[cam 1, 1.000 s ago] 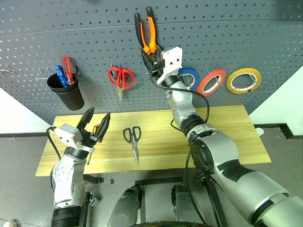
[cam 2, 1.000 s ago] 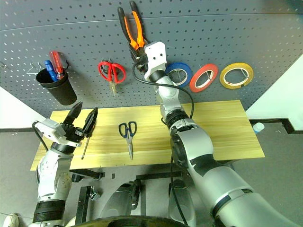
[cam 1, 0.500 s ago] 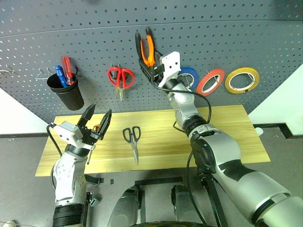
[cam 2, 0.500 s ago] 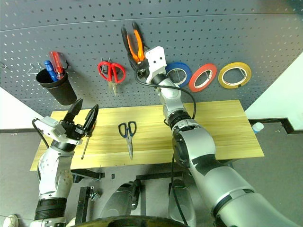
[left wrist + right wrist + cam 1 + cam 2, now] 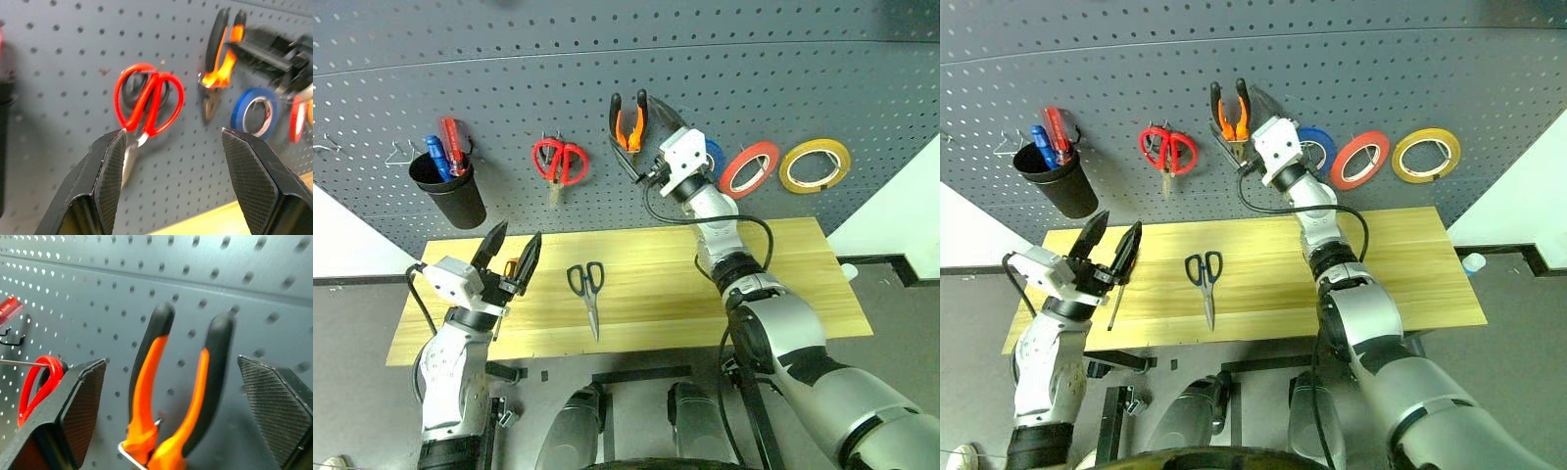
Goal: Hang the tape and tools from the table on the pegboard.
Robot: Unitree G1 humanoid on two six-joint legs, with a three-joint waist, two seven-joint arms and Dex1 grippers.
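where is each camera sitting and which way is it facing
left eye and right eye views: on the head, facing forward and down at the pegboard and table; both arms show.
left wrist view: on the left wrist, facing the pegboard between its open fingers, at the red-handled scissors.
right wrist view: on the right wrist, close to the hung pliers, between its open fingers.
shared: both wrist views show the pliers and the red-handled scissors.

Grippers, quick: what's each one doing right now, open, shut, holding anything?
Left gripper: open, holding nothing, raised over the table.
Right gripper: open, holding nothing, fingers either side of the pliers hanging on the pegboard.
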